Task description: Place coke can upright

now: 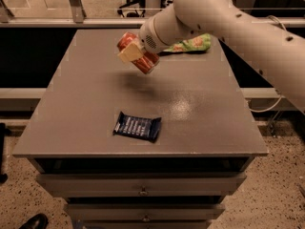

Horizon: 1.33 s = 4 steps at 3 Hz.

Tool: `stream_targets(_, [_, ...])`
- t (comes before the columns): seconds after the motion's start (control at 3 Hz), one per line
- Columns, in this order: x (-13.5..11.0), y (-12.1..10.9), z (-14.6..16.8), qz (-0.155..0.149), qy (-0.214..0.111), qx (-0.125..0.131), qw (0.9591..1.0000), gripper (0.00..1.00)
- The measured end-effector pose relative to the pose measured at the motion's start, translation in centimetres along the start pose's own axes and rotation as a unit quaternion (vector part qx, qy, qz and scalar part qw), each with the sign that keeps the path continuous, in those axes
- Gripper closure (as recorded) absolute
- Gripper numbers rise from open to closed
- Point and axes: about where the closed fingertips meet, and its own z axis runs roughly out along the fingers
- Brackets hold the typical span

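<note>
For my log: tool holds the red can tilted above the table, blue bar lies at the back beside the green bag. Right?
No: the camera view shows the blue bar near the table's front edge, far from the green bag. The tool holds the can above the table.

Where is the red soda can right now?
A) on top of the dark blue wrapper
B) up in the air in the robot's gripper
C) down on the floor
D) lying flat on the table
B: the gripper is shut on the coke can and holds it tilted above the table, at the far side, with the can's shadow on the tabletop below it.
</note>
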Motion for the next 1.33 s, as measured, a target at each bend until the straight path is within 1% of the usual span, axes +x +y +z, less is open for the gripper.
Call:
stream_targets(0.33, [0.1, -0.7, -1.6, 0.025, -0.136, -0.019, 0.9903, 1.00])
stream_targets(0.67, [0.7, -1.2, -3.1, 0.025, -0.216, -0.030, 0.9756, 1.00])
stream_targets(1.0, [0.0, -0.3, -3.4, 0.014, -0.310, -0.052, 0.9493, 1.00])
stream_targets(1.33, [0.1, -0.4, -3.4, 0.016, -0.307, -0.051, 0.9503, 1.00])
